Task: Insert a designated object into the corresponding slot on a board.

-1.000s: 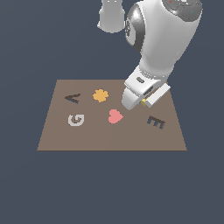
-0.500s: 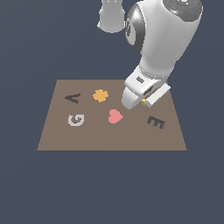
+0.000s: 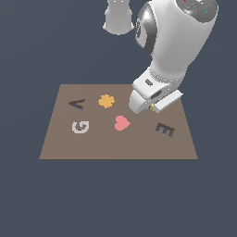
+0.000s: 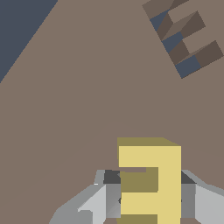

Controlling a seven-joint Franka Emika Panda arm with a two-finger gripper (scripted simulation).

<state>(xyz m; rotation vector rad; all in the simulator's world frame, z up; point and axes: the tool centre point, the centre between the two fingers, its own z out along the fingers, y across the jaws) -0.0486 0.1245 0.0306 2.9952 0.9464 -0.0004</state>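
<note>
The yellow E block (image 4: 151, 181), cut off at the wrist view's edge, is clamped between the end effector (image 4: 148, 192) fingers above the board (image 3: 115, 146), apart from the E-shaped slot (image 3: 165, 130).

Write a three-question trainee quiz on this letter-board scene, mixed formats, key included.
1. True or false: the thick yellow E-shaped block already sits in the dark E-shaped recess.
2. Which piece lies nearest the grey G letter: (a) dark V-shaped recess, (b) pink heart, (c) orange flower?
3. Fill in: the gripper is closed on the ____.

Key: 1 false; 2 a; 3 yellow E-shaped block.
</note>
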